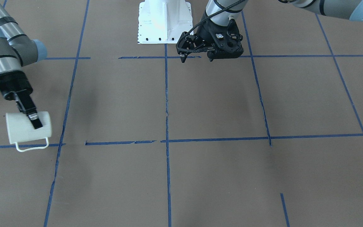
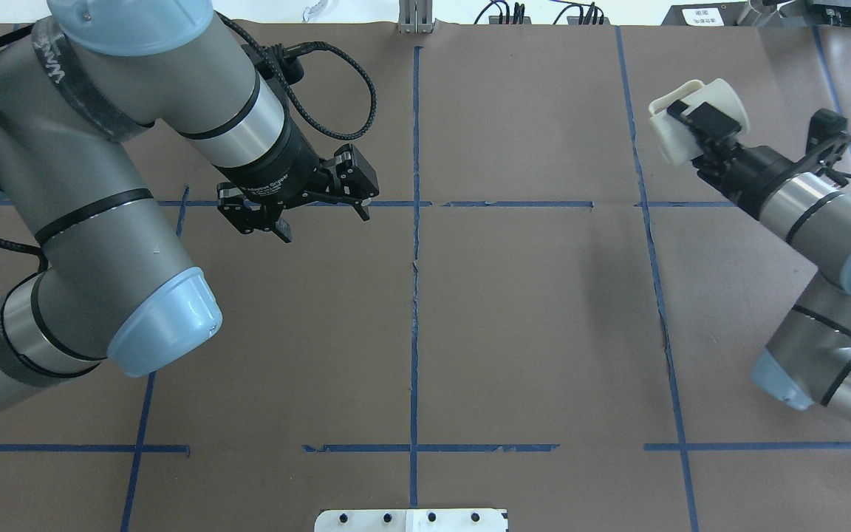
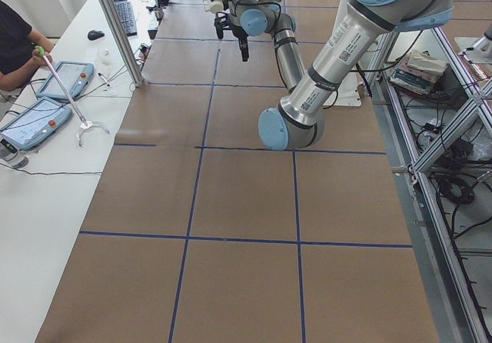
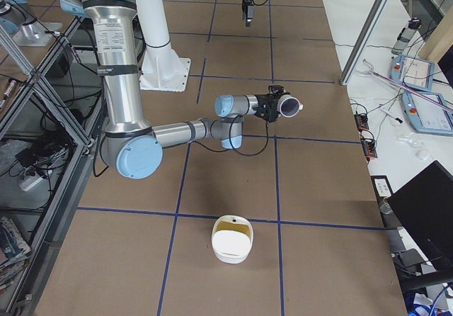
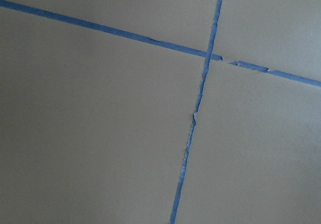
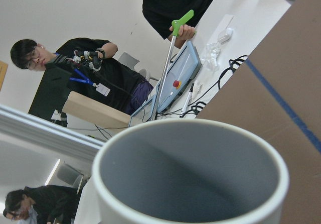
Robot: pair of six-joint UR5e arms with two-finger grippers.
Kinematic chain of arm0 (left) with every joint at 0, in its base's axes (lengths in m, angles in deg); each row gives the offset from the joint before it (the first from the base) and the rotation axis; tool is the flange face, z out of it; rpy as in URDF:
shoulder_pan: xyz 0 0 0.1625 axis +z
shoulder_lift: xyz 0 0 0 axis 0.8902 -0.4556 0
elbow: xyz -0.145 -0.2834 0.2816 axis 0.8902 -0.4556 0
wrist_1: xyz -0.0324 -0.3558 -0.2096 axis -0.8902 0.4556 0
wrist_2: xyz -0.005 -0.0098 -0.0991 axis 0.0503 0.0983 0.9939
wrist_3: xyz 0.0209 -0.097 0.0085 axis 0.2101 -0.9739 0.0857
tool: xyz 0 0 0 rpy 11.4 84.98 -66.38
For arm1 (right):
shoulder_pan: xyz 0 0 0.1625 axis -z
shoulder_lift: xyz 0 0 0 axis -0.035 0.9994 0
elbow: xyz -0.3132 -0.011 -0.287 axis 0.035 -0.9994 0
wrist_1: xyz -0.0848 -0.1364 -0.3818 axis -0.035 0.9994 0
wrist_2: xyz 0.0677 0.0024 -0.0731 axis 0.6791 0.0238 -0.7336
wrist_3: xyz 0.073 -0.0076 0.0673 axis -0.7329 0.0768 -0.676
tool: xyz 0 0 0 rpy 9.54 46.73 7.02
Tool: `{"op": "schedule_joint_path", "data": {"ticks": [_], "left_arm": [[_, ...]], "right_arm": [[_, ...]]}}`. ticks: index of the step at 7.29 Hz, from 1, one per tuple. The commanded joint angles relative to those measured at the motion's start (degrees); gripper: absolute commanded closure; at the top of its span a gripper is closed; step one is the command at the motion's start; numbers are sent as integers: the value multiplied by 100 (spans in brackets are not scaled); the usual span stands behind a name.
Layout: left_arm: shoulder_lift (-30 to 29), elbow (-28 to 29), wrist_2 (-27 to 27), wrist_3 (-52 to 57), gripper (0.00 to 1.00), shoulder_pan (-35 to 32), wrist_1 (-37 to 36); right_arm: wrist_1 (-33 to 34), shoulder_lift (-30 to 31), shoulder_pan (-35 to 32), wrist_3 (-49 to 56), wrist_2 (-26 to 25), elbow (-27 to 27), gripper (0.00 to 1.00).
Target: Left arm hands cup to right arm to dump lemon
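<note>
My right gripper is shut on the off-white cup and holds it on its side above the table, handle toward the operators' side. The cup also shows in the overhead view, in the right gripper, and in the exterior right view. The right wrist view shows the cup's grey inside with no lemon in it. My left gripper is open and empty above the table near the robot's base, and also shows in the overhead view. The lemon shows clearly in no view.
A white bowl with a yellowish patch inside stands on the table at the robot's right end; I cannot tell what the patch is. The white robot base is at the back. Operators with tablets sit along a side table.
</note>
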Motion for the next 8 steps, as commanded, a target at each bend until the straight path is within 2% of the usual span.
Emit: {"op": "schedule_joint_path", "data": {"ticks": [1,2,3,4,5,6,8], "left_arm": [[-285,122,-35,-84,0,6,91],[-644,427,-183,-101,0,6,65],[-900,700,-185,-93,0,6,48],[-955,703,-193,-93,0,6,21],[-1034,738,-185,-101,0,6,-14],[-1086,773,-176,-101,0,15,-232],[-1210,895,-158,-101,0,15,-855]], "right_arm": [[1202,-989,1036,1622,-1347,89,74],[1807,-1445,1293,2297,-1701,81,72],[2101,-1694,1643,2643,-2140,37,71],[2278,-1818,1943,2734,-2466,-24,71],[2749,-2106,2215,3117,-2826,-16,72],[3137,-2379,2540,3435,-3421,-42,72],[3421,-2426,2806,3630,-3813,-51,72]]}}
